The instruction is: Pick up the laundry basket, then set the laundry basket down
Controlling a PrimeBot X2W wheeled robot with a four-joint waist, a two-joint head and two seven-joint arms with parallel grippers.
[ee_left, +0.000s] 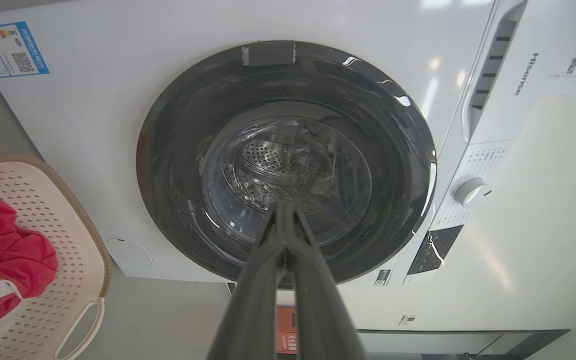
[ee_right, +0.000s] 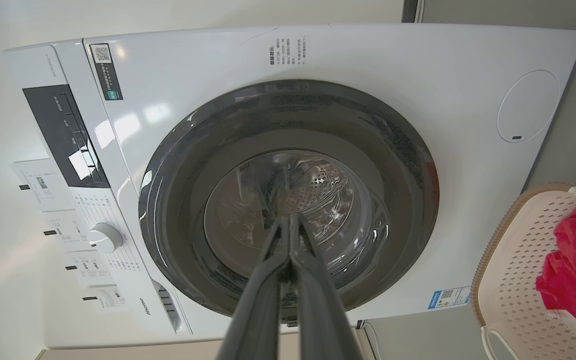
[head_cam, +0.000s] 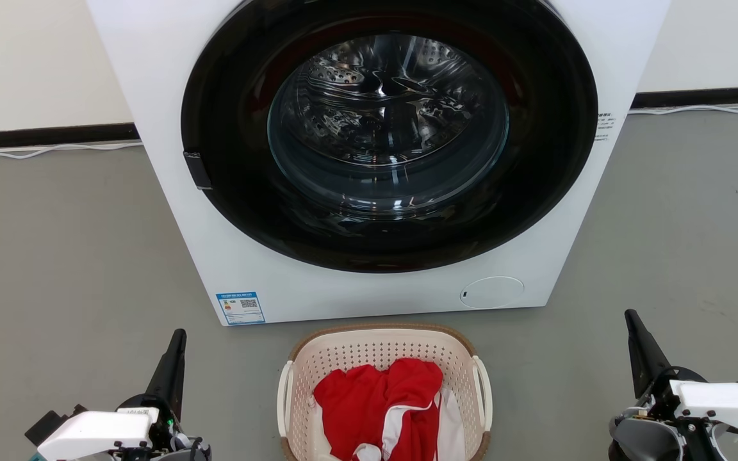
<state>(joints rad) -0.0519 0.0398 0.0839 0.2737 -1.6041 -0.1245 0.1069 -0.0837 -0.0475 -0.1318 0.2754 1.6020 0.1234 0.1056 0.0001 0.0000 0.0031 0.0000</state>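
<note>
The cream perforated laundry basket [head_cam: 375,351] with a brown rim and white loop handles stands on the grey floor just in front of the washing machine, holding red and white clothes [head_cam: 382,400]. It also appears at the left edge of the left wrist view as the basket [ee_left: 53,280] and at the right edge of the right wrist view as the basket [ee_right: 518,260]. My left gripper [head_cam: 180,336] is low at the left of the basket, shut and empty, its fingers pressed together [ee_left: 284,207]. My right gripper [head_cam: 630,315] is at the basket's right, likewise shut and empty [ee_right: 289,217].
A white front-loading washing machine [head_cam: 241,256] with a dark round door [head_cam: 388,134], shut, rises right behind the basket. Grey floor [head_cam: 68,256] spreads on both sides. A white cable [head_cam: 49,150] runs along the dark skirting at the wall.
</note>
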